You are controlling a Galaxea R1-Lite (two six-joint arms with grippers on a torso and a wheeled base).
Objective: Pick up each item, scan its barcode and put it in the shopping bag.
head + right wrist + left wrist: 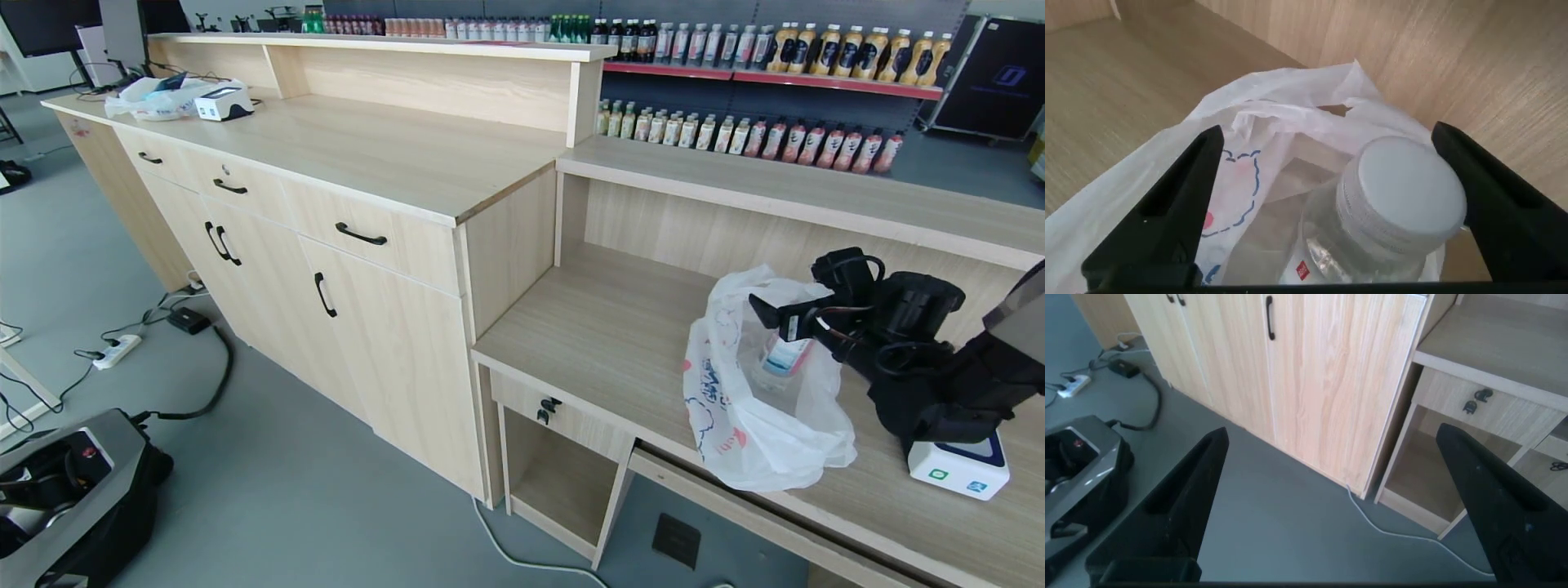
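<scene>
The bottle (pixel 1396 204) was seen inside the bag (pixel 735 425), the right gripper (pixel 1327 139) spread around it and the left gripper (pixel 1333 434) spread too. Bagging was judged done; a clean withdrawal was needed.

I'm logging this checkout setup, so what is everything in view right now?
shopping bag: one, white with red and blue print, on the lower desk
bottle: one, clear with a white cap, upright inside the shopping bag
scanner box: one, white with a blue top, on the lower desk beside the shopping bag
second plastic bag: one, white, far end of the tall counter
small device: one, white, next to the second plastic bag
shelf bottles: many, mixed colours, two rows behind the counter
power strip: one, white, on the floor
left gripper: one, black, open, above the floor by the cabinet
right gripper: one, black, open, over the bag's mouth
</scene>
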